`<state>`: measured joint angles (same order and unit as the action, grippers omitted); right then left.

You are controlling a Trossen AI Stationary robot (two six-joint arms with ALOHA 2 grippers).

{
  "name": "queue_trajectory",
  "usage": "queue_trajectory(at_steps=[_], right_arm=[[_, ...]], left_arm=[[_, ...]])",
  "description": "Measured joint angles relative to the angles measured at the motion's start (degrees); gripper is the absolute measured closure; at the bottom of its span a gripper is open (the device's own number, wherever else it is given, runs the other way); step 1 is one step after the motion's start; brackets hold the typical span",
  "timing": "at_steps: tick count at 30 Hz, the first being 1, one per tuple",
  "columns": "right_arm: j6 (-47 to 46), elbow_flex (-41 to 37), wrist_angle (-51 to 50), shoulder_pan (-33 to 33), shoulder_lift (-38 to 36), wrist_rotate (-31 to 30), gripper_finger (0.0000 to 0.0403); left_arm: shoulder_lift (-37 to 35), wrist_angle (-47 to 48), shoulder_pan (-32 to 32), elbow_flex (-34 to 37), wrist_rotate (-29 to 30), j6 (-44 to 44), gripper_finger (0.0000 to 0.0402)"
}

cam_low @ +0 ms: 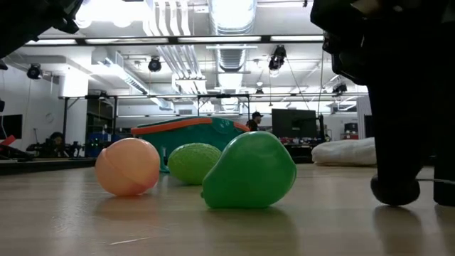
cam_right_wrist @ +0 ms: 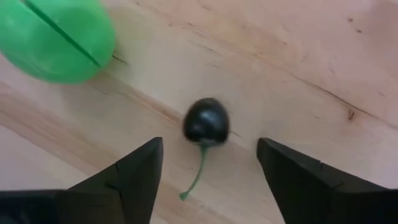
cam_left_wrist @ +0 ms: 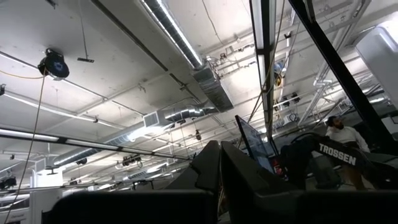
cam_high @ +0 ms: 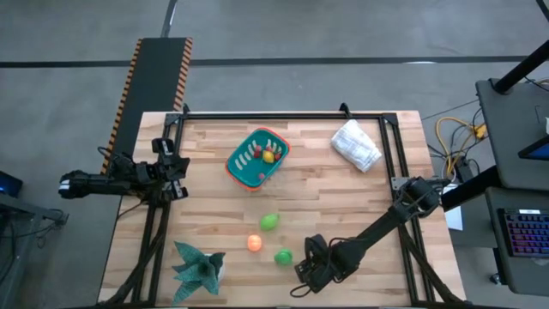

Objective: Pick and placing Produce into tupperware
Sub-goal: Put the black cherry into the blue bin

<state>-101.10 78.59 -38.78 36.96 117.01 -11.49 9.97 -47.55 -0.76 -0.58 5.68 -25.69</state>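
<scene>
The teal tub with an orange rim (cam_high: pixel 243 163) stands at the far middle of the table and holds yellow and red pieces (cam_high: pixel 269 155). A light green piece (cam_high: pixel 269 222), an orange one (cam_high: pixel 255 243) and a green one (cam_high: pixel 283 257) lie on the wood near the near edge. My right gripper (cam_right_wrist: pixel 209 142) is open and points down beside the green piece (cam_right_wrist: pixel 56 40). A small dark cherry (cam_right_wrist: pixel 206 121) with a green stem lies on the table between its fingers, untouched. My left gripper (cam_high: pixel 176 167) waits shut at the table's left edge, aimed at the ceiling.
A white cloth bundle (cam_high: pixel 356 144) lies at the far right of the table. A teal leafy star-shaped thing (cam_high: pixel 197 268) sits at the near left corner. A black frame (cam_high: pixel 283 114) runs along the table's far edge and sides. Bare wood lies between the tub and the loose pieces.
</scene>
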Motion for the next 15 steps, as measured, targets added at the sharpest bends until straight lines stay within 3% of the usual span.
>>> queue_trajectory(at_steps=[15], right_arm=[[2.78,-0.1,-1.47,-0.89,0.81,-2.8,0.0234]], left_arm=[[-0.01,0.0,-0.01,0.0,-0.03,0.0,0.0402]])
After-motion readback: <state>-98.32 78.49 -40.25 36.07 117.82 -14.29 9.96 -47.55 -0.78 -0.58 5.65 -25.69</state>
